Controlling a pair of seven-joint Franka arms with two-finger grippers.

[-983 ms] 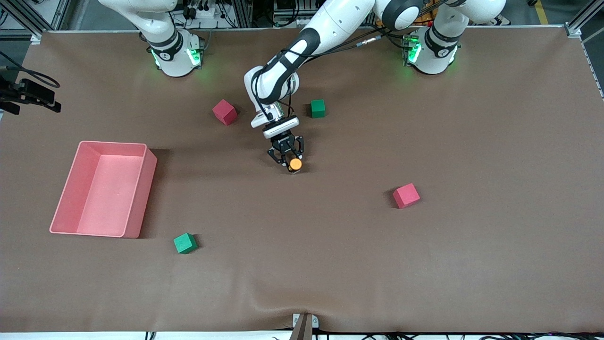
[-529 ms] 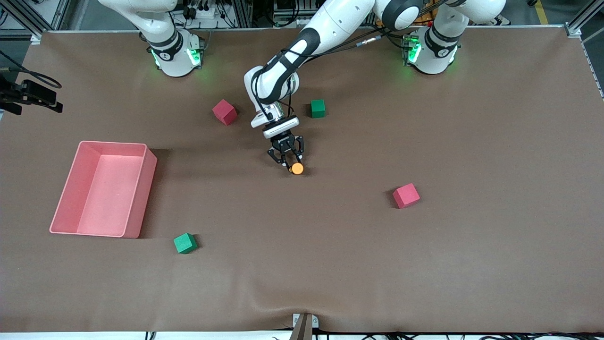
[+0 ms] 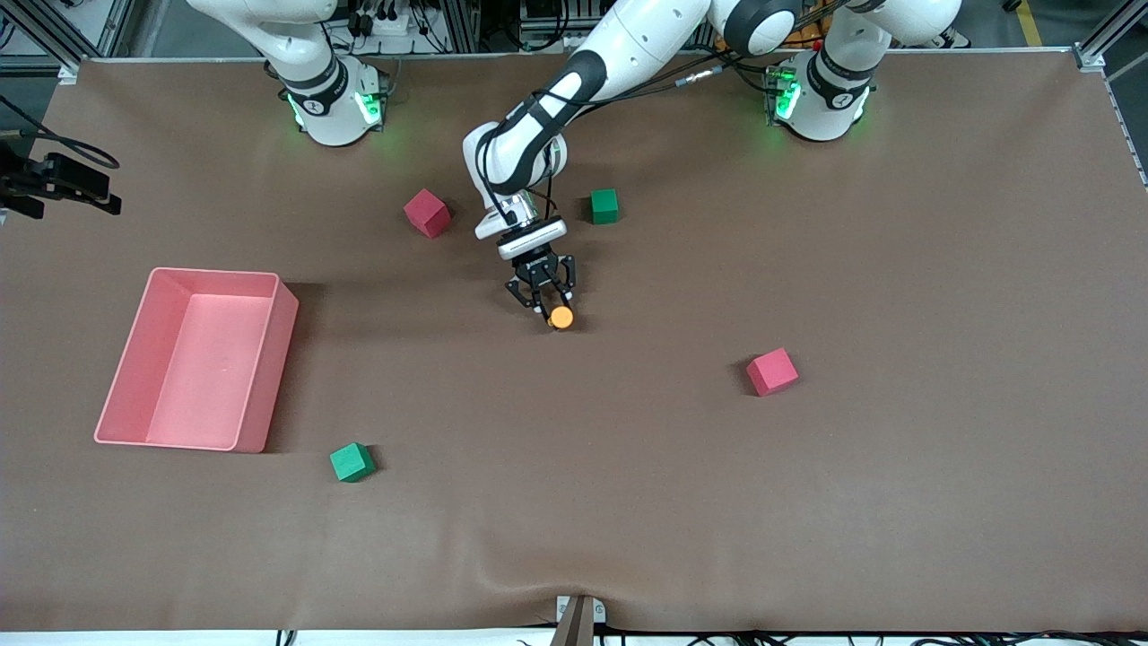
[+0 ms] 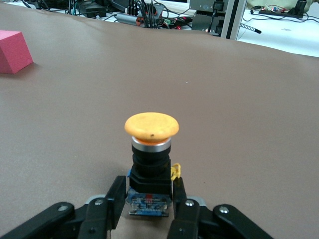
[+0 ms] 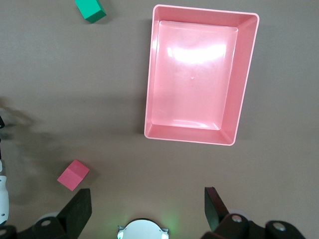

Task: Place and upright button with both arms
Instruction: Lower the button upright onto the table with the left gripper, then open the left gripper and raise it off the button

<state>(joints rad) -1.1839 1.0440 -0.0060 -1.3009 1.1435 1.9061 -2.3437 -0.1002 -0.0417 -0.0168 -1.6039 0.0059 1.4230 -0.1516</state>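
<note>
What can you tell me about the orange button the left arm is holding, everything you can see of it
The button has a round, domed, matte orange cap with a small dark speck on its rim, above a silver ring and a ribbed black collar on a black blocky body; a blue base and a small yellow part show at the bottom. It stands upright, cap up, near the middle of the brown table. The left tool grips its base, one finger on each side. Nothing else touches it.

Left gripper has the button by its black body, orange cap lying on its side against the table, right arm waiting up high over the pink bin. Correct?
Not quite. The left wrist view shows the button upright, orange cap on top, not on its side. The left gripper does clamp its black body, and the right gripper does wait high over the pink bin.
</note>
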